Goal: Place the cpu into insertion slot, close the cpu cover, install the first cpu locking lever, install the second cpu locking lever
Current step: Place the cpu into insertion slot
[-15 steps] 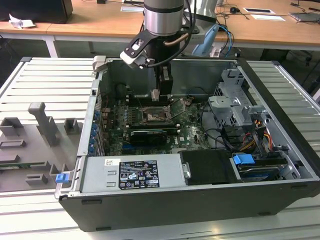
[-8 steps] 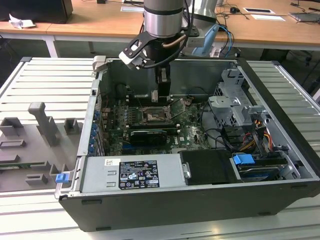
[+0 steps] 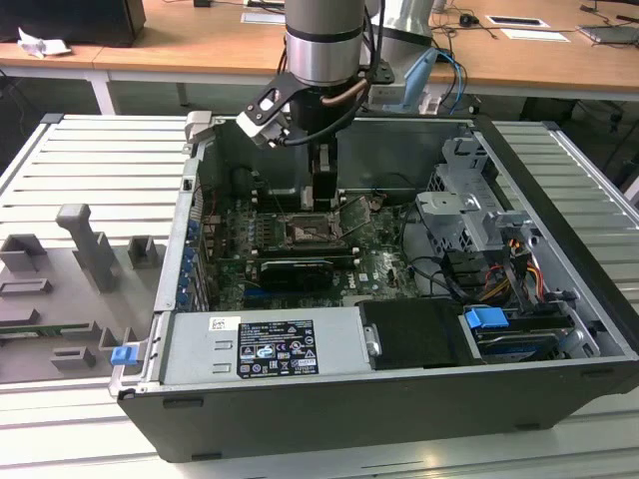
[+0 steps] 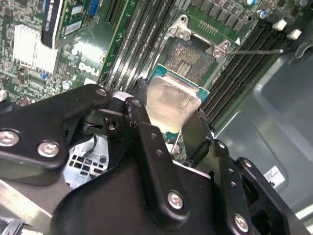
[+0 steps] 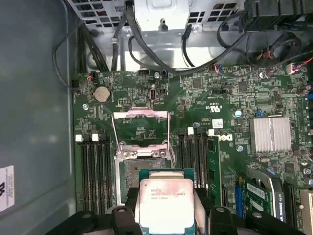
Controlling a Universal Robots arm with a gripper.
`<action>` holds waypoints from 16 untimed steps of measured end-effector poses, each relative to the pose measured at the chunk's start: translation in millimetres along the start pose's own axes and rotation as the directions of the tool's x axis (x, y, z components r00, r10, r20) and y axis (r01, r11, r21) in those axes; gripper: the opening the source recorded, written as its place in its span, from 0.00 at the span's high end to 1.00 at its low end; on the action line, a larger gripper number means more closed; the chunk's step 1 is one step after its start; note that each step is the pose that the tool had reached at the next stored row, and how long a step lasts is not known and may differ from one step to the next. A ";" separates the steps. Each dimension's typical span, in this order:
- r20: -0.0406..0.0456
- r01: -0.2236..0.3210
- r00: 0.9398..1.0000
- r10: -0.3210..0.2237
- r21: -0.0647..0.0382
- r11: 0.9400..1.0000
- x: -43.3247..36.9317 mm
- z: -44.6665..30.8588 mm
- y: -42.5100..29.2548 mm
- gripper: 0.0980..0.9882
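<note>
Exterior view: open black computer case (image 3: 349, 424) lies on a ribbed metal counter (image 3: 60, 150). The arm (image 3: 321, 40) reaches down into it, and the gripper (image 3: 321, 188) hangs over the green motherboard (image 3: 384, 261). From here the insertion slot (image 3: 305, 232) is a small dark square partly screened by the gripper. What the gripper carries cannot be made out here.

First wrist view: this supplies the missing detail.
- The cpu cover (image 5: 141, 114), a thin silver frame with a large window, stands swung open beyond the socket.
- The socket's dark, grainy bed shows below the cover, half covered by the cpu (image 5: 166, 205).
- The cpu is a pale matte metal square on a green edge, cut off at the frame edge.
- A finned silver heat sink (image 5: 270, 133) sits well apart.

Second wrist view: the black fingers (image 4: 146, 139) are clamped on two opposite edges of the cpu, which is held beside and partly over the slot and not seated. A thin wire locking lever (image 4: 259, 50) sticks out from the socket corner. Whether the cpu touches the rim cannot be told.
</note>
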State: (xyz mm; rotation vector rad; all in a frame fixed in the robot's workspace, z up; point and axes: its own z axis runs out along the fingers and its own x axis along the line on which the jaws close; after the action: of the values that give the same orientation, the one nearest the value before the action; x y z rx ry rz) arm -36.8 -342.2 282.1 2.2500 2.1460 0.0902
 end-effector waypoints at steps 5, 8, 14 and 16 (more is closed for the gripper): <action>-0.004 0.063 0.998 -0.063 0.001 0.998 0.6 9.7 -0.7 0.52; -0.005 0.062 0.998 -0.062 0.001 0.998 1.1 12.1 -0.9 0.52; -0.005 0.062 0.998 -0.062 0.001 0.998 7.0 27.5 -2.1 0.52; -0.005 0.060 0.998 -0.060 0.001 0.998 9.2 31.6 -2.5 0.52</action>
State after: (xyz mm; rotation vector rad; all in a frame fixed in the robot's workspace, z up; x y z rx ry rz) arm -36.9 -332.3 250.6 2.1858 2.2152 0.0931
